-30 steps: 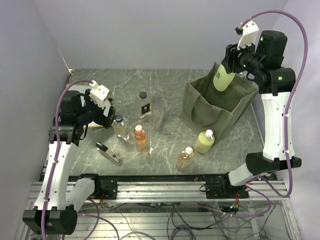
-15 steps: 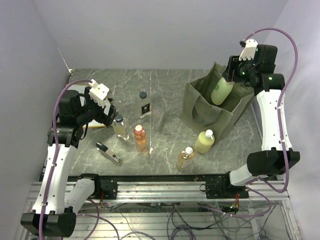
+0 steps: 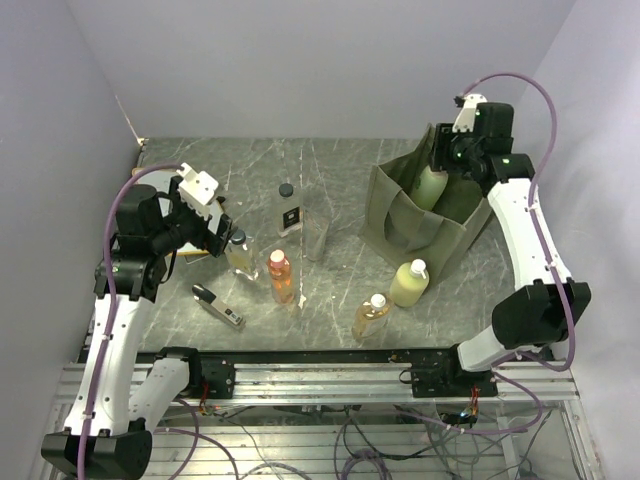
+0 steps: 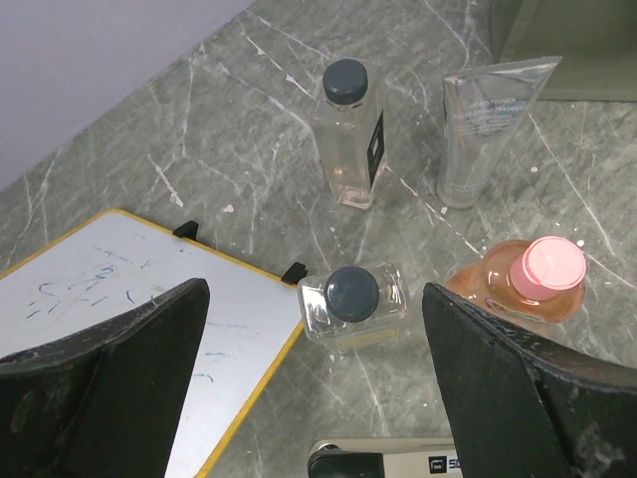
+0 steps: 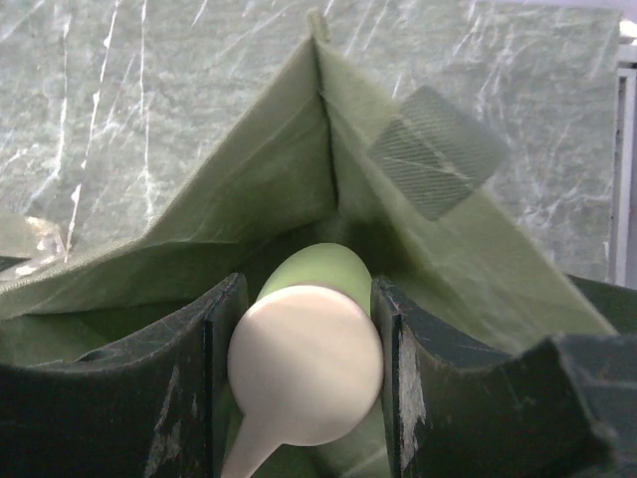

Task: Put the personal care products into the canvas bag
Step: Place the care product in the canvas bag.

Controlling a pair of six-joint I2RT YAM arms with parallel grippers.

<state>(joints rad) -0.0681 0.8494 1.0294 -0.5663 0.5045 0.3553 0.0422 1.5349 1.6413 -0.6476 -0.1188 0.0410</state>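
Note:
My right gripper (image 3: pixel 442 163) is shut on a pale yellow-green bottle (image 3: pixel 431 188) by its white cap (image 5: pixel 306 363); the body (image 5: pixel 320 267) hangs down inside the open olive canvas bag (image 3: pixel 405 222). My left gripper (image 3: pixel 216 236) stands wide open above a small clear bottle with a dark cap (image 4: pixel 353 302), touching nothing. On the table stand an orange bottle with a pink cap (image 3: pixel 281 277), a tall clear bottle (image 3: pixel 289 209), a translucent grey tube (image 3: pixel 317 236), a yellow-green bottle (image 3: pixel 409 284) and an amber bottle (image 3: pixel 371 317).
A white board with a yellow edge (image 4: pixel 109 299) lies left of the small bottle. A slim black-and-silver gadget (image 3: pixel 218 306) lies in front of it. The bag wall (image 5: pixel 249 199) rises close around the right fingers. A purple wall bounds the table's far side.
My right gripper has swung left and down, taking the yellow-green bottle from above the bag's rim to inside its mouth. The left arm has barely moved.

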